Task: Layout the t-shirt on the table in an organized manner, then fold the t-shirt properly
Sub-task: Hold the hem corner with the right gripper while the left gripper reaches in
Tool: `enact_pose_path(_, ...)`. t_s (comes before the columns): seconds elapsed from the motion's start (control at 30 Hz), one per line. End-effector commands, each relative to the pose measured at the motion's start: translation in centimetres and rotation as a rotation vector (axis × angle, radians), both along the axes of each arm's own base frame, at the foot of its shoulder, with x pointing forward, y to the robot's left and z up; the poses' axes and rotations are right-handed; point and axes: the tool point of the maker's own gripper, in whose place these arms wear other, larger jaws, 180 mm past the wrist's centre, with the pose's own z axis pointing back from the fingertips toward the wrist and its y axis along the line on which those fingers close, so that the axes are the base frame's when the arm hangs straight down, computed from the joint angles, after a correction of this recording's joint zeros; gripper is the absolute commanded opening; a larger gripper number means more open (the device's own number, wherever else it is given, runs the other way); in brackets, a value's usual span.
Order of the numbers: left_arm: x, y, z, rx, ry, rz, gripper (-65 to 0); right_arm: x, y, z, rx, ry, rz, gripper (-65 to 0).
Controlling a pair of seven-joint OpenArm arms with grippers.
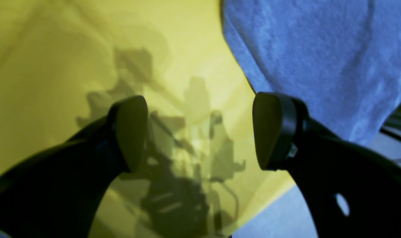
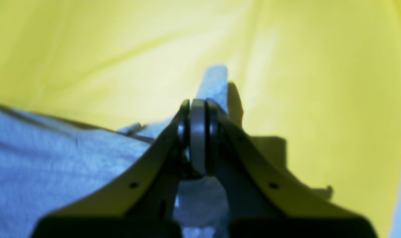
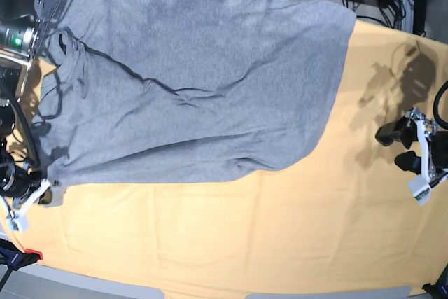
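The t-shirt (image 3: pixel 196 82), heather-grey and short-sleeved, lies spread over the far half of the desk (image 3: pixel 231 243), with part of it overhanging the far edge toward the cables beyond. Diagonal wrinkles cross its middle and a sleeve is bunched near the far left corner. No lettering shows, so it probably lies chest down. The right end effector (image 2: pixel 198 109) is clenched on a small tuft of the grey cloth at the shirt's near left corner, close to the desk's left edge. The left end effector (image 1: pixel 200 132) stands released, jaws wide and empty, above the yellow-orange cover just beside the shirt's right-hand border. The fabric appears light, limp and easily creased. It should drape and drag rather than slide as a sheet, and a single-point pull will likely skew it. Hold is best taken at hem corners, shoulders or seams, pinching both layers, with the second hold on the edge nearest the released end effector.
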Motion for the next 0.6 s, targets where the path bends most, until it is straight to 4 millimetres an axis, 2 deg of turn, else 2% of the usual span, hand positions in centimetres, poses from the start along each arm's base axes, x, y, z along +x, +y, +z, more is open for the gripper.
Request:
enact_pose_path(0.0,0.8,0.8,2.3,0.002,-0.067,0.023,-15.6,1.6,-1.7,4.4,-0.033,-0.11,-0.044,-65.0)
enact_pose_path(0.1,1.8,2.2,3.6,0.015,-0.122,0.095,-15.6,2.3,-3.4,6.2,-0.069,-0.134,-0.131,-65.0)
enact_pose_path(0.23,2.9,3.6,4.5,0.033,-0.177,0.184,-15.6,2.5,-3.0,6.9,-0.074,-0.141,-0.107,-65.0)
enact_pose_path(0.4,4.4,3.4,2.5,0.032,-0.189,0.276,-15.6,1.9,-2.6,5.6,-0.089,-0.093,-0.063,-65.0)
enact_pose_path(0.57,6.2,2.1,-0.1,-0.04,-0.177,0.365,-15.6,1.2,-3.1,4.8,-0.133,-0.034,-0.052,-65.0)
